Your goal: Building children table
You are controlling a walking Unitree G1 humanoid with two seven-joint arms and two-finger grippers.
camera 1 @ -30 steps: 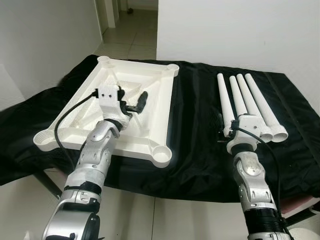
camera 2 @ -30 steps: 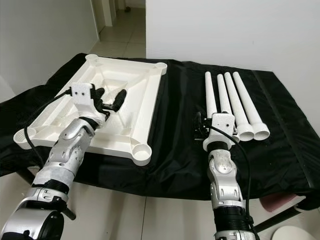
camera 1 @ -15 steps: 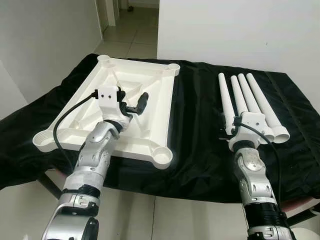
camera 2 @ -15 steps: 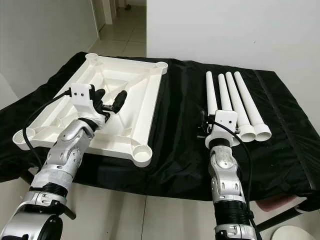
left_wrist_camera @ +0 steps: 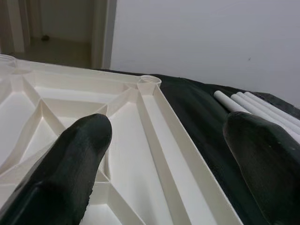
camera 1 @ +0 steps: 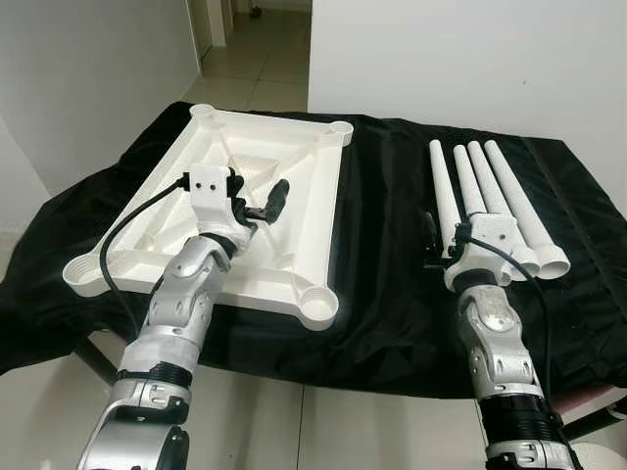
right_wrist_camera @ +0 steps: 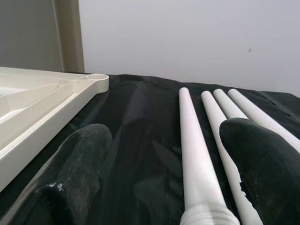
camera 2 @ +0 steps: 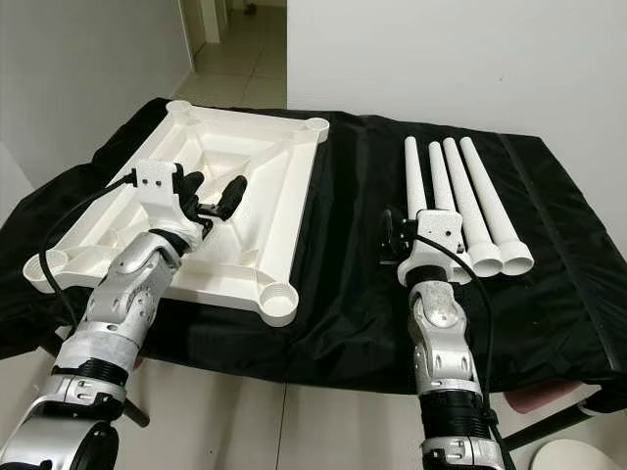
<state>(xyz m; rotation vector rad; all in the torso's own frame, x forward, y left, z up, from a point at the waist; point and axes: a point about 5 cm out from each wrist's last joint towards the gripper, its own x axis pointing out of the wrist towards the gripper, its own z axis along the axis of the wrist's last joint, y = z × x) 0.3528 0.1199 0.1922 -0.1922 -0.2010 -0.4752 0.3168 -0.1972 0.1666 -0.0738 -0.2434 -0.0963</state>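
A white ribbed tabletop lies upside down on the left of the black cloth, with a round socket at each corner. My left gripper hovers open just above its ribbed middle, nothing between the fingers. Several white legs lie side by side on the right. My right gripper stands open at their near ends. In the right wrist view the nearest leg lies ahead between the two spread fingers, not touched.
A black cloth covers the whole table and hangs over its front edge. A white wall stands close behind, and a doorway opens at the back left. Pale floor tiles show below.
My right wrist has turned slightly to the left, so one black finger now shows further out beside the legs. The left gripper stays over the tabletop.
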